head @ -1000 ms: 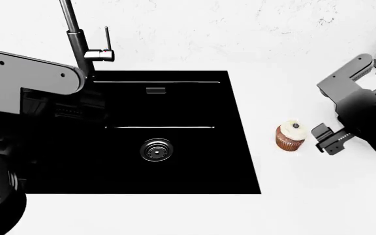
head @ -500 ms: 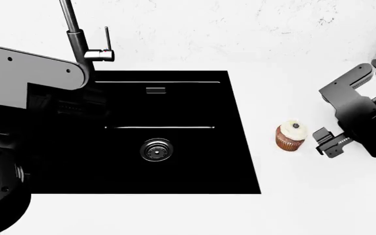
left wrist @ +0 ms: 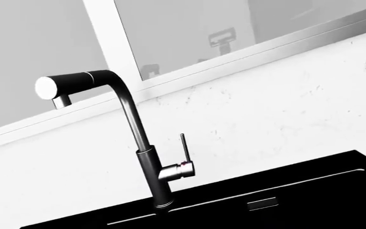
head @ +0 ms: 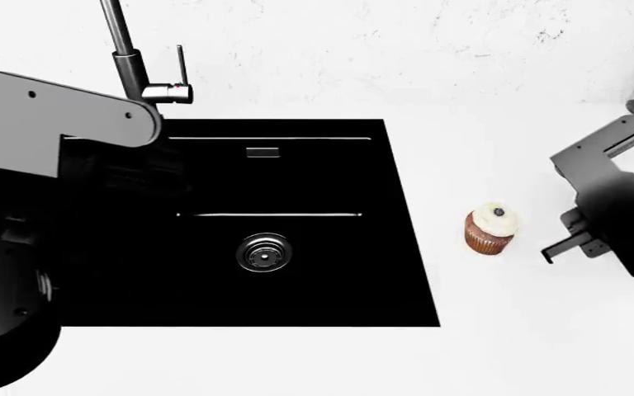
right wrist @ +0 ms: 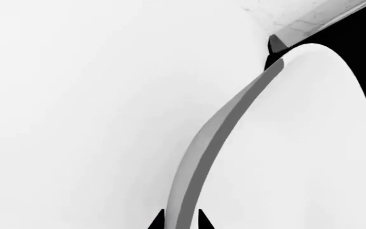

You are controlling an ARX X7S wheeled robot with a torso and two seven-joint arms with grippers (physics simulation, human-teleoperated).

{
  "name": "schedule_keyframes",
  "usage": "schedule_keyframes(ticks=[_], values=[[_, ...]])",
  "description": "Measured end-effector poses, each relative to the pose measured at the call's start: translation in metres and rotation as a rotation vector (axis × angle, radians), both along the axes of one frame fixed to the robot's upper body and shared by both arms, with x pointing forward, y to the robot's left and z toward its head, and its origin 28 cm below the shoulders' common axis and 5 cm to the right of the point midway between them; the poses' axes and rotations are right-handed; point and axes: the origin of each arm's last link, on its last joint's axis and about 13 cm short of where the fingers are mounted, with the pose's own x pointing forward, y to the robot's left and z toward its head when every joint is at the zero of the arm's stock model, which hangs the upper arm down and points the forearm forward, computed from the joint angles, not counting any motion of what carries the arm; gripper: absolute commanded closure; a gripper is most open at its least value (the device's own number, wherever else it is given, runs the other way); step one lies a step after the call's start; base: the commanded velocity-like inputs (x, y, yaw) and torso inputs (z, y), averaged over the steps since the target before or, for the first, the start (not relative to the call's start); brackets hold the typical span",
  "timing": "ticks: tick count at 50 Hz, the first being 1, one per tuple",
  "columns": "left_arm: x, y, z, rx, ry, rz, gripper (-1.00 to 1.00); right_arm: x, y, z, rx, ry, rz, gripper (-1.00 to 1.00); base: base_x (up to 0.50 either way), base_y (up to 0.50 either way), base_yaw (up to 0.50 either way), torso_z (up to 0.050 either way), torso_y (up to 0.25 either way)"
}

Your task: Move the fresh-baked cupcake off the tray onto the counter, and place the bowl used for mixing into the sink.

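On the counter (head: pixel 515 297), at three o'clock from the glossy black sink (head: pixel 295 181), the ridged brown cupcake (head: pixel 490 228) stands upright, apparently already delivered. The right fingers (right wrist: pixel 179 220) grasp the thin rim of the smooth white bowl (right wrist: pixel 310 143); whether the left fingers are clenched, I cannot tell.

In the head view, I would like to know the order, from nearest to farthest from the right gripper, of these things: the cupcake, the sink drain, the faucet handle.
Measured from the right gripper:
1. The cupcake, on the counter just beside the gripper, toward the sink.
2. The drain, in the middle of the black sink.
3. The faucet handle, behind the sink's far-left corner.
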Motion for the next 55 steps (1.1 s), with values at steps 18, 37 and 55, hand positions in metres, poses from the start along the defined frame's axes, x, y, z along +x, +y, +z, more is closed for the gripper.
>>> schedule_keyframes(ticks=[18, 37, 55], values=[[-0.003, -0.002, 0.003, -0.004, -0.015, -0.019, -1.00, -0.018, -0.001, 0.026, -0.032, -0.113, -0.002, 1.00, 0.00, 0.00, 0.00, 0.000, 0.000], [-0.009, 0.002, 0.003, -0.023, -0.043, -0.049, -1.00, -0.045, 0.023, 0.086, -0.068, -0.291, 0.078, 1.00, 0.00, 0.00, 0.00, 0.000, 0.000], [-0.018, 0.009, 0.003, -0.036, -0.067, -0.038, -1.00, -0.067, 0.040, 0.107, -0.071, -0.352, 0.157, 1.00, 0.00, 0.00, 0.00, 0.000, 0.000]])
